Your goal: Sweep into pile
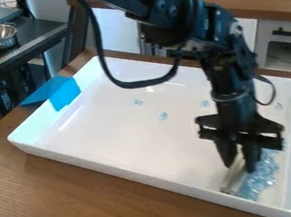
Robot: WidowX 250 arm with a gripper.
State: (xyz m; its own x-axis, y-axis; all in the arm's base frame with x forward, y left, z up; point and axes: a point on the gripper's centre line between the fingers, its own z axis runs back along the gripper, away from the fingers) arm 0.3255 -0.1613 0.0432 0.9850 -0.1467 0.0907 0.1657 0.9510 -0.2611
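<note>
No legible txt, labels, brands, nos. or signs (at any o'clock).

Bright, faint glare, seemingly soft shadows
</note>
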